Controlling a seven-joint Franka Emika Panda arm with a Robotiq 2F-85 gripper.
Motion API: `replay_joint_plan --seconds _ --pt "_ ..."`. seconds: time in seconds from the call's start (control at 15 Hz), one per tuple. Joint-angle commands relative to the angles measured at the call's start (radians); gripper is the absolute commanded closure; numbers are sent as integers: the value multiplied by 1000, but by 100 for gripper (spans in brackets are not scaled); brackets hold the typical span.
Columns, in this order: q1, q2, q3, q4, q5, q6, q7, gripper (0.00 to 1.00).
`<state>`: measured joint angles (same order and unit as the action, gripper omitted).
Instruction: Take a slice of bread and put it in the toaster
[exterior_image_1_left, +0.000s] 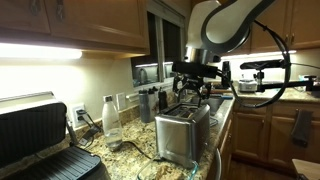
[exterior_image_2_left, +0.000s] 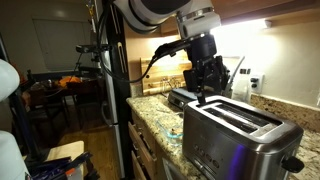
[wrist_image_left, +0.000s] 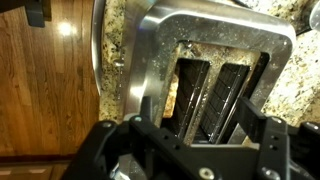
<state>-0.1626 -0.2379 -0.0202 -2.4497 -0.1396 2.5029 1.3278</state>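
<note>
The shiny steel toaster (wrist_image_left: 150, 45) fills the wrist view, with its two slots seen from above. It also stands on the granite counter in both exterior views (exterior_image_1_left: 182, 135) (exterior_image_2_left: 240, 135). The slice of bread (wrist_image_left: 172, 100) is a thin tan piece standing in the left slot against the slot's outer wall, mostly hidden. My gripper (wrist_image_left: 205, 118) is open, with its fingers spread over both slots. It hangs just above the toaster top in both exterior views (exterior_image_1_left: 195, 92) (exterior_image_2_left: 203, 95). It holds nothing.
A black-and-grey press grill (exterior_image_1_left: 40, 140) stands open at the near end of the counter. A clear bottle (exterior_image_1_left: 111, 118) stands by the wall. The counter edge drops to a wood floor (wrist_image_left: 40, 90). Cabinets hang overhead.
</note>
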Motion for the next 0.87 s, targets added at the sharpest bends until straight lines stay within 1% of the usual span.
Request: replay_joint_plan --seconds 0.0,0.07,0.13,0.8 --pt "-6 0 6 2 5 -3 -6 8" --pt "-6 1 6 3 5 -3 -6 3" --pt "-6 1 6 3 5 -3 -6 1" --pt "-6 1 6 3 5 -3 -6 1"
